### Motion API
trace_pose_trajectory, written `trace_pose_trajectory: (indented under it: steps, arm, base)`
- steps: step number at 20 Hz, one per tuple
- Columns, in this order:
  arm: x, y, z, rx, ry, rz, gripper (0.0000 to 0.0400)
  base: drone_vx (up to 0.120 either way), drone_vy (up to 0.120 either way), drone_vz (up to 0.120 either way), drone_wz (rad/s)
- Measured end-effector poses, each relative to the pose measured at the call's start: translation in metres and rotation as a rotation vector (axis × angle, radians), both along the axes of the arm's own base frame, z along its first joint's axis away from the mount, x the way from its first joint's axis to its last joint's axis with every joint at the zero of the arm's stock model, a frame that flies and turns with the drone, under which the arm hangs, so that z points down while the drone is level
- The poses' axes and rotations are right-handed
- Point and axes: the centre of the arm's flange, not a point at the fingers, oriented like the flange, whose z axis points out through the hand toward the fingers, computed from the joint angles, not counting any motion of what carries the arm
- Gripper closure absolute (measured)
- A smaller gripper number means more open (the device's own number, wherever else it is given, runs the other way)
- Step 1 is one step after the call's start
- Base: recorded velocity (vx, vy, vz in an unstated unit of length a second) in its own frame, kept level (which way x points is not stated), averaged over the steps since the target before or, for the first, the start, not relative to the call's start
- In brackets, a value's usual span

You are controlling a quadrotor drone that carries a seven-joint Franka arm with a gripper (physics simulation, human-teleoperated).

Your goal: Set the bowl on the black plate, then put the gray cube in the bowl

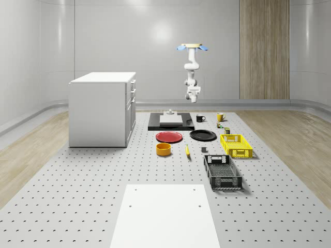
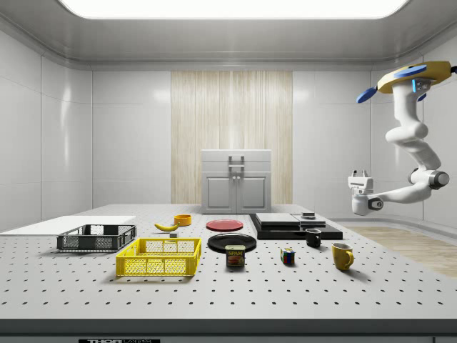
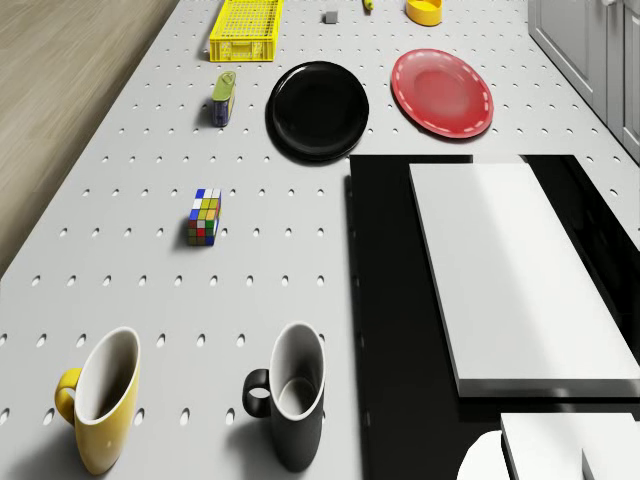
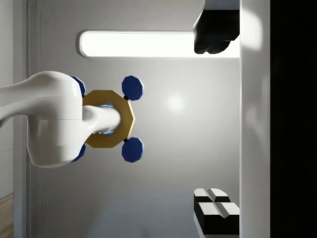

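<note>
Side view: drone (image 2: pixel 414 75) hovers past bench (image 2: pixel 214 293) end, claw (image 2: pixel 359 174) empty, fingers wide apart; bowl (image 1: pixel 164 149) beside red plate (image 1: pixel 169 137).

The one word I can read anywhere is "SPAM", printed in yellow on the dark label of the can (image 2: pixel 235 256) that stands on the table (image 2: pixel 300 293) just beside the yellow basket (image 2: pixel 160 257), toward the side view's front edge. Smaller print below that word on the label is too fine for me to read. A dark strip (image 2: pixel 118 341) under the table's front edge carries pale lettering that I cannot make out.
</note>
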Motion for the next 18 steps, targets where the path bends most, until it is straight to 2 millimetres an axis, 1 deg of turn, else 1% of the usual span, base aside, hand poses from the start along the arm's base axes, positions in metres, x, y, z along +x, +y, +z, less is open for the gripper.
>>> trace_pose_trajectory:
  steps: [6, 18]
  arm:
    - [0.0, 0.0, 0.004, 0.0, -0.005, 0.0, 0.0]
    - [-0.0008, 0.0002, 0.0051, -0.002, -0.014, 0.0, 0.0]
  base:
    - [0.12, -0.12, 0.0, 0.0]
    - [0.12, -0.12, 0.0, 0.0]
